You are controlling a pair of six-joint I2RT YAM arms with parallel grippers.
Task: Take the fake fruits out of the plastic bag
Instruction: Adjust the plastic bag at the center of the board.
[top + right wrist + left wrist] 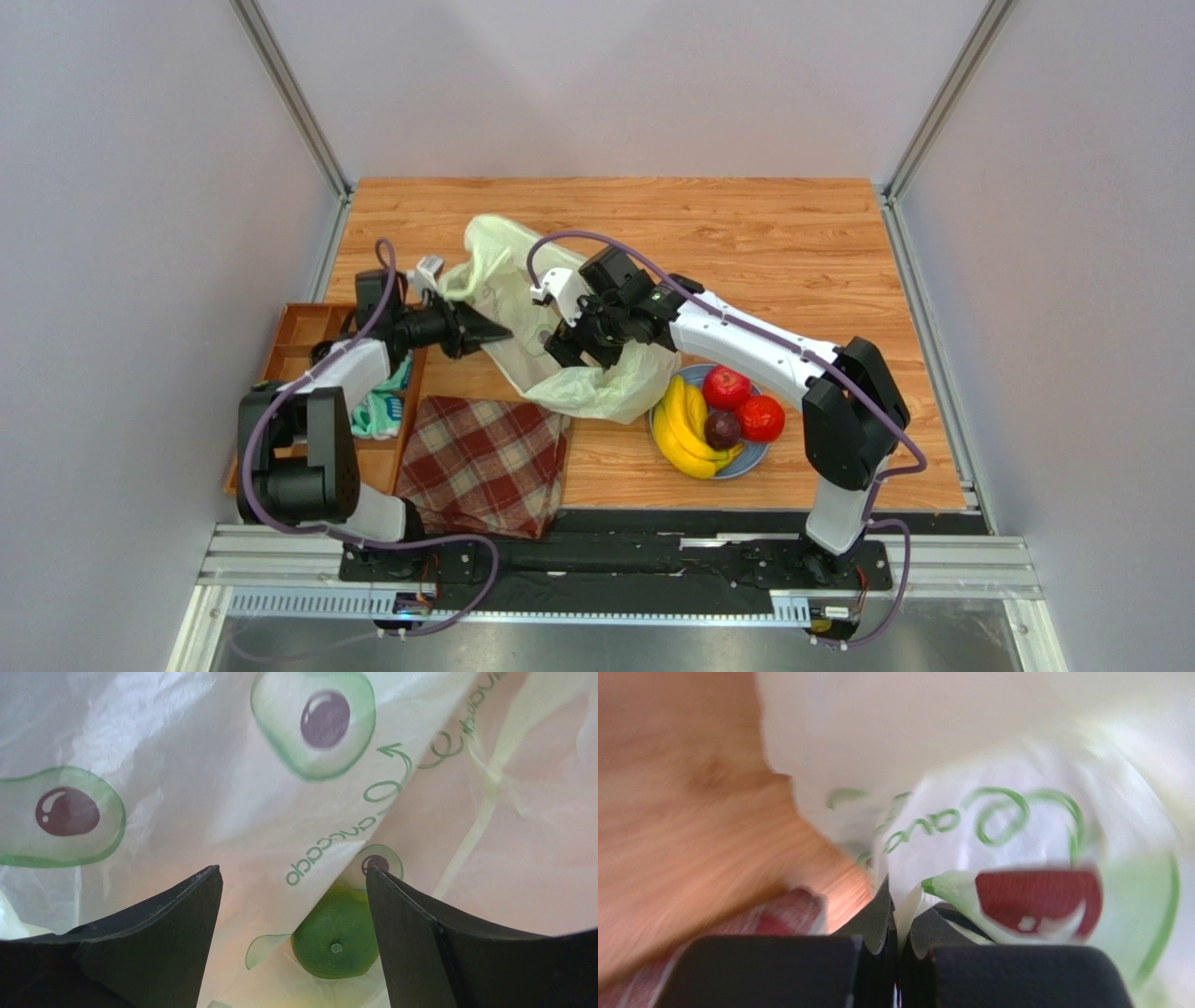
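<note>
The plastic bag [505,259] lies crumpled on the wooden bench [800,252] a little left of the centre of the overhead view, pale and translucent with green avocado prints. The left end effector [494,333] meets the bag's left edge, and the left wrist view (blurred) shows its fingers [878,917] closed together with a fold of the bag's film pinched between them. The right end effector [568,350] sits over the bag's lower right part with its jaws wide apart and nothing held. In the right wrist view a green round fruit [335,945] shows low between them, tucked among the bag's folds. To the right of the bag, a blue plate [758,457] carries a yellow banana bunch [683,434], two red round fruits [725,387] and a dark purple fruit [721,427]. A red plaid cloth [484,462] lies below the bag, and a wooden tray [302,343] stands at the left edge.
</note>
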